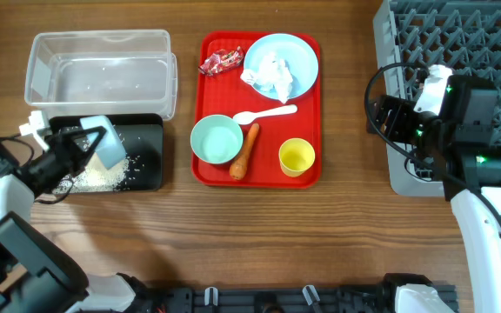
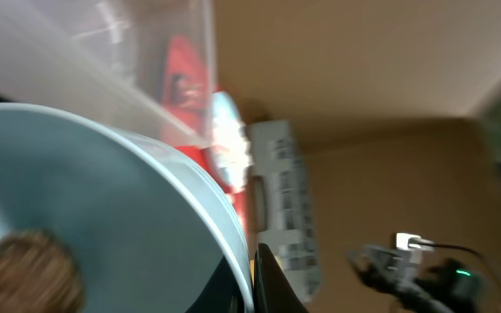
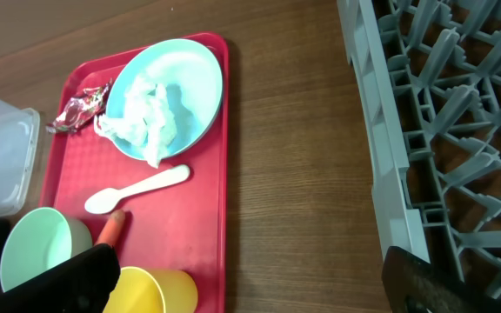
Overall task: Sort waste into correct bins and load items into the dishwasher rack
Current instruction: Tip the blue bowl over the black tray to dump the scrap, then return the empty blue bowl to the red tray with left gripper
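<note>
Pale blue plastic led the scene: you had the held bowl (image 1: 107, 139) pinched at its rim in the left gripper (image 1: 83, 149), jaws closed on it. The bowl was tipped on its side over the black bin (image 1: 146, 143). A spread of white rice (image 1: 103, 176) lay on that bin's floor beneath it. Your left wrist view was blurred, but one small brown lump (image 2: 24, 269) showed inside the bowl.

Two bins, counted: the black one, and the clear bin (image 1: 168, 78) just behind it, long sides close together.

Over on the red tray (image 1: 272, 148), the count ran like this:
- One second bowl (image 1: 217, 139) stood upright at the near left corner.
- One carrot (image 1: 245, 149) lay just beside that bowl.
- One yellow cup (image 1: 297, 156) sat at the near right.
- One white spoon (image 1: 263, 113) lay across the middle.
- One plate (image 1: 294, 56) at the far end had a single wad of crumpled tissue (image 1: 268, 74) on it.
- One red candy wrapper (image 1: 222, 61) was in the far left corner, near the plate.

That made two bowls in all, with one each of plate, cup and spoon.

Out at the right edge, the single grey dishwasher rack (image 1: 459, 26) stood well apart from the tray. Your right gripper (image 3: 250, 269) hung at the rack's left edge, fingers spread wide with nothing between them.
</note>
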{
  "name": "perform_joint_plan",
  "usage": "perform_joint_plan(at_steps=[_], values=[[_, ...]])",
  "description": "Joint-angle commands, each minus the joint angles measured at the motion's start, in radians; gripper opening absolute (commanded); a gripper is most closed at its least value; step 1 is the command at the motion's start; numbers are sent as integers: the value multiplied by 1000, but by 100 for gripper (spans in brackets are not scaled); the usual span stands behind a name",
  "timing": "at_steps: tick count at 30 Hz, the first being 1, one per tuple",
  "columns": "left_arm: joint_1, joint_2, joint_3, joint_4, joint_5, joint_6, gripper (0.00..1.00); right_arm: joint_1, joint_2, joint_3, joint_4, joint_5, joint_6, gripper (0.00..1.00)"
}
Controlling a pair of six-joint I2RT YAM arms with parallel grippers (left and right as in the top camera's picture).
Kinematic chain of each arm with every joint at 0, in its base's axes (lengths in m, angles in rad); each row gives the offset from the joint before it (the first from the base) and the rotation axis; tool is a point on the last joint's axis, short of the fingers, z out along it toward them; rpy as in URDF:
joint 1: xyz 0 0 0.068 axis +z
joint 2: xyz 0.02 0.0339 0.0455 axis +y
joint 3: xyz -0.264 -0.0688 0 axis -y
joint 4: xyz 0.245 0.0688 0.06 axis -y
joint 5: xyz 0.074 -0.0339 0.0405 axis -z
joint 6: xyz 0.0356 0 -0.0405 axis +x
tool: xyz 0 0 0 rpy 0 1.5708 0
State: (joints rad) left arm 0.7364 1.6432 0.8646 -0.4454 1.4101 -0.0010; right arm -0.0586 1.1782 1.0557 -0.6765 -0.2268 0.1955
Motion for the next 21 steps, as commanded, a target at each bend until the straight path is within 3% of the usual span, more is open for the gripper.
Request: perform_joint_plan(at_steps=[1,14,19,21], values=[[21,26,-12,8,167,16,4,3,5,23,1,18,-13,100],[16,23,-13,-10,166,20,4,3,5,23,2,18,-13,100],[-50,-37,30,10,156,20,4,3,5,23,4,18,-13,100],[-101,-85,74,9,89,-10,4,3,5,23,6,18,-12,100]])
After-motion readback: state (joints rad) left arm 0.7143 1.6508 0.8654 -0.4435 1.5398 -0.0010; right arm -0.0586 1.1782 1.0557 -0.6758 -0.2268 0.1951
